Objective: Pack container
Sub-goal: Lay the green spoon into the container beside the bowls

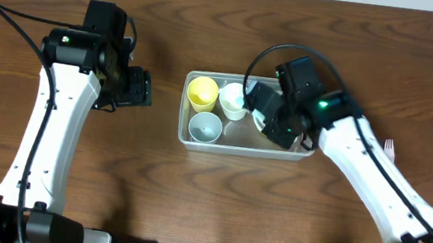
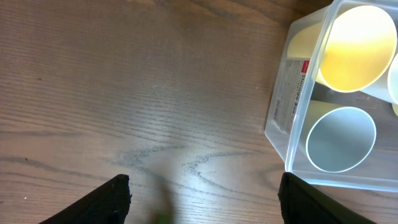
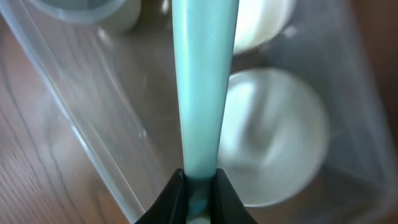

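Gripping a teal handle (image 3: 202, 93) in the right pincer (image 3: 199, 182), fingers closed on one end, the rest reaching out over a white bowl (image 3: 273, 143); kind of utensil not discernible. Hanging over the right half of the container (image 1: 238, 148), a clear rectangular tub resting mid-surface (image 1: 191, 200). Standing upright at its left end, a yellow cup (image 1: 202, 92), a pale blue cup (image 1: 205, 126) and a white cup (image 1: 233, 100). Hovering above wood just left of the tub, the left pincer (image 2: 205, 193), spread wide open. Lying on the wood well to the right, beside the right arm, a white fork (image 1: 389, 148).
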